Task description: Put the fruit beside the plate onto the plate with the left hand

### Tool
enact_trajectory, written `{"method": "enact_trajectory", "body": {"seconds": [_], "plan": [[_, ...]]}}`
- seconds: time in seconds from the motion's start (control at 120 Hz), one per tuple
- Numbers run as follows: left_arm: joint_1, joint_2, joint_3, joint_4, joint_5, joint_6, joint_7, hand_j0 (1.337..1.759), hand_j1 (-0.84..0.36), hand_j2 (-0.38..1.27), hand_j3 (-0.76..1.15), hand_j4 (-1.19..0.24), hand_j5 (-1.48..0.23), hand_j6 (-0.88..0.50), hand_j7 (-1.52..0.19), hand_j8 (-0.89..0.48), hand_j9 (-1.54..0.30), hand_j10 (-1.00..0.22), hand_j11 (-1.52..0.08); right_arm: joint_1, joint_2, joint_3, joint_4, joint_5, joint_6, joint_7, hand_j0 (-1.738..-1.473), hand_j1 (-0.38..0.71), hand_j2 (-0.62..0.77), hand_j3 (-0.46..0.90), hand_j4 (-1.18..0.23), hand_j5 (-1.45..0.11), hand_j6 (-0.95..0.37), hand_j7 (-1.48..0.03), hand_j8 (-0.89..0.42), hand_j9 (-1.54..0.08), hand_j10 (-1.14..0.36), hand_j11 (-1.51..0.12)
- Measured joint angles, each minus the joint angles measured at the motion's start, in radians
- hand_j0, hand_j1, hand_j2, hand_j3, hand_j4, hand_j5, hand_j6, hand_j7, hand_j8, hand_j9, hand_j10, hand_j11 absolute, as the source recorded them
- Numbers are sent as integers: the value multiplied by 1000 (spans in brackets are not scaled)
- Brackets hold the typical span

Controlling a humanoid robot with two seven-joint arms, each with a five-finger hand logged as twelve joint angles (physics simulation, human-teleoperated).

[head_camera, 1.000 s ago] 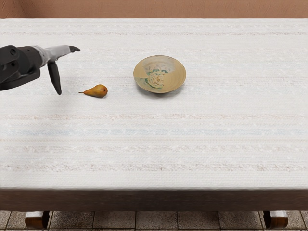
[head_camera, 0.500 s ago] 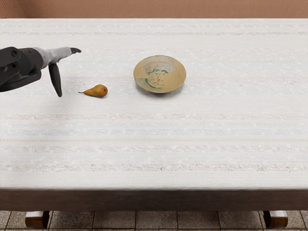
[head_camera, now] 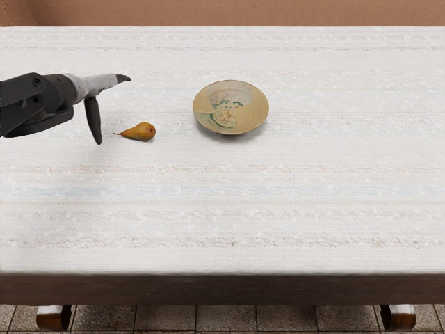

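An orange-brown pear [head_camera: 139, 131] lies on its side on the white table, stem pointing left, a short way left of the plate. The tan plate [head_camera: 256, 97] with a green and white pattern sits behind the table's middle and holds nothing. My left hand [head_camera: 104, 104] reaches in from the left edge, open, with one finger stretched right and another hanging down just left of the pear's stem. It does not touch the pear. The right arm is out of view.
The white cloth-covered table [head_camera: 222, 209] fills the view, with a brown wall behind it. Its front edge runs along the bottom, above a tiled floor.
My left hand has moved to the right and slightly down, closing the gap to the pear. Pear and plate have stayed put.
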Motion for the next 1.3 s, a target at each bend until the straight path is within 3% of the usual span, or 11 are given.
{"method": "enact_trajectory", "body": {"seconds": [1.3], "plan": [[36, -115, 8, 6, 6, 3, 29, 1658, 315, 7, 0, -32, -39, -33, -39, -33, -38, -32, -38, -1, 0, -2, -6, 0, -1, -3, -1658, -310, -7, 0, -33, -43, -33, -43, -33, -43, -33, -43]]}}
